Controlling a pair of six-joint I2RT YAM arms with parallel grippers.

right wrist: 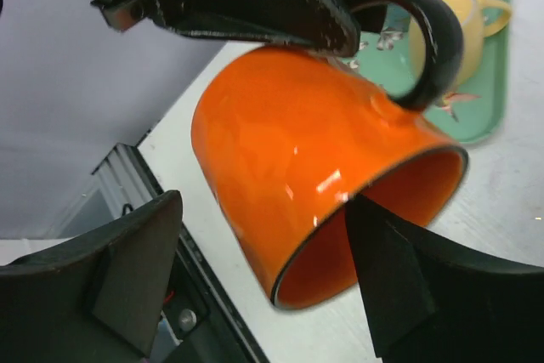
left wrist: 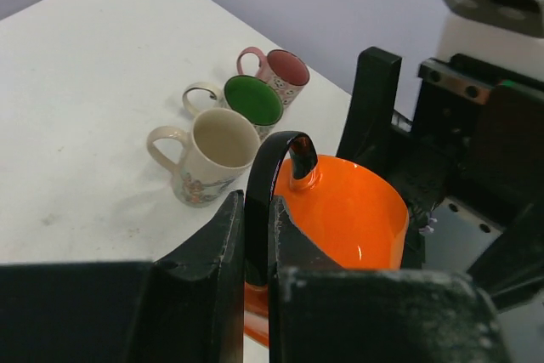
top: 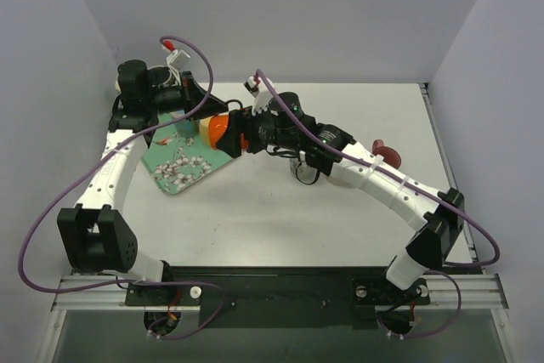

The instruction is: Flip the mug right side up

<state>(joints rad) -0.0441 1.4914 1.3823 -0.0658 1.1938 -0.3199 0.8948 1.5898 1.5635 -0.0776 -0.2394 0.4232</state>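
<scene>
The orange mug with a black handle hangs tilted on its side above the table, beside the green tray. My left gripper is shut on the handle and carries the mug. In the right wrist view the mug has its mouth turned down towards the camera, with the left gripper above it. My right gripper is open, one finger close to the mug's mouth and the other well off to the side. It also shows in the top view, right of the mug.
A green floral tray lies at the left with a yellow mug on it. Three upright mugs stand on the table: cream, green-lined and pink. A dark red mug shows behind my right arm.
</scene>
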